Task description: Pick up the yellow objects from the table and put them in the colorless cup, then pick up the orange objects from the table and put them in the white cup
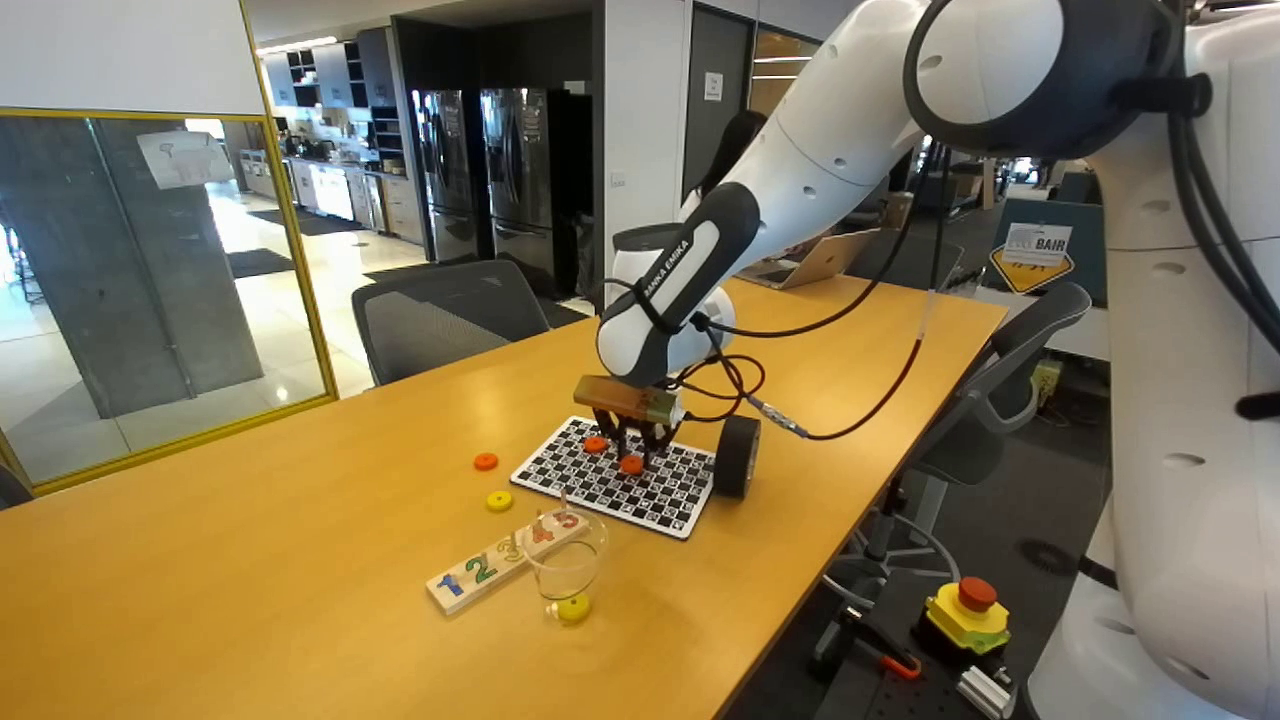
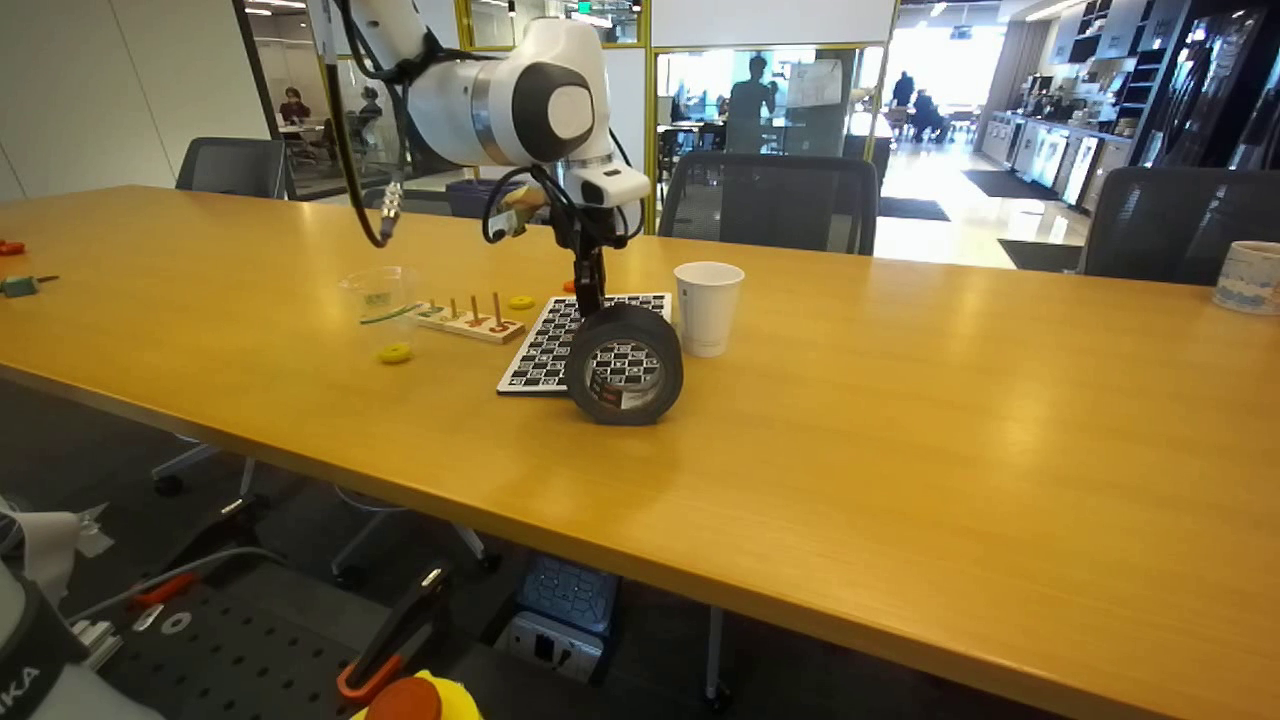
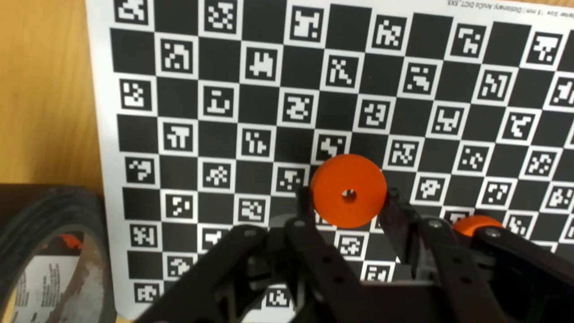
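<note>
In the wrist view, my gripper (image 3: 349, 196) is shut on an orange disc (image 3: 347, 175), one finger against each side. The disc is over the checkered board; whether it touches the board I cannot tell. A second orange disc (image 1: 595, 444) rests on that board, and another orange disc (image 1: 485, 461) is on the table (image 1: 300, 560). Near it lies a yellow disc (image 1: 499, 500). The colorless cup (image 1: 565, 560) has a yellow disc (image 1: 573, 607) at its base, seemingly inside. Beyond the board stands the white cup (image 2: 708, 310), upright, its inside not visible.
A black tape roll (image 2: 625, 365) stands on edge against the checkered board (image 1: 680, 500). Next to the colorless cup is a wooden number board with pegs (image 1: 480, 572). A mug (image 2: 1248, 280) sits far off in an exterior view. An open laptop (image 1: 810, 262) is further back.
</note>
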